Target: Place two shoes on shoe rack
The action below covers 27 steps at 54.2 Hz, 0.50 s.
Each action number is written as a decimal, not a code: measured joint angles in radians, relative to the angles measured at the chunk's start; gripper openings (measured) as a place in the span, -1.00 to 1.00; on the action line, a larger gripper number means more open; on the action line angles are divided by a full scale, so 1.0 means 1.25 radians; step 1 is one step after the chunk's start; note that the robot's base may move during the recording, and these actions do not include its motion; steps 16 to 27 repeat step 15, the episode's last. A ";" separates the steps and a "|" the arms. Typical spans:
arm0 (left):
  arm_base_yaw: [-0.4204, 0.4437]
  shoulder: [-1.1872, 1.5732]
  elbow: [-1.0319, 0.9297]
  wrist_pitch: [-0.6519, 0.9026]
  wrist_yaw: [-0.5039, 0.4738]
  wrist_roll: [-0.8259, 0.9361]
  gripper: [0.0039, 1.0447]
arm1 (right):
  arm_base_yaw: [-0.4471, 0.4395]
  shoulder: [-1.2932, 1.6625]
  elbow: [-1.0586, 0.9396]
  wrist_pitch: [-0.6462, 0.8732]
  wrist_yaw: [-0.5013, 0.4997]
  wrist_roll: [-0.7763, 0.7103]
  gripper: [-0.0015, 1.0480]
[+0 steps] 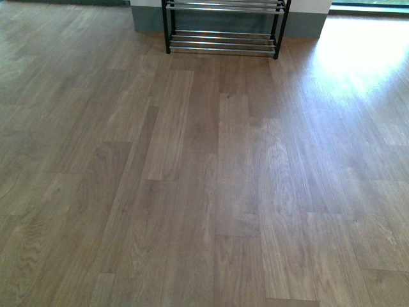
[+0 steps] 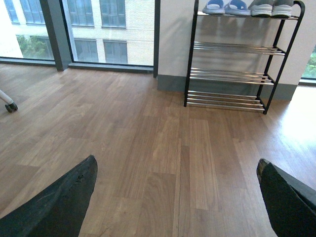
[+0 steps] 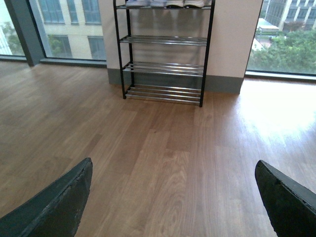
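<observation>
Left gripper (image 2: 175,197) wide open, empty. Right gripper (image 3: 173,197) wide open, empty. Both face rack (image 2: 237,74) across bare floor (image 1: 204,192). Sneakers (image 2: 271,8) on top tier beside sandals (image 2: 226,7). Placement looks done; likely next: stay clear, no grasp needed.

The front view looks down from the robot's body across the wooden floor (image 1: 211,192), catching only the lowest tiers of the shoe rack (image 1: 223,39) at the far wall. Both wrist views sit low, facing the same rack (image 2: 232,74) (image 3: 165,64) from well back, sharing floor and wall.
</observation>
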 joint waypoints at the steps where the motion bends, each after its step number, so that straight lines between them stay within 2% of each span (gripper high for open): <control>1: 0.000 0.000 0.000 0.000 0.000 0.000 0.83 | 0.000 0.000 0.000 0.000 0.000 0.000 0.82; 27: 0.000 0.000 0.000 0.000 0.000 0.000 0.83 | 0.000 0.000 0.000 0.000 0.000 0.000 0.82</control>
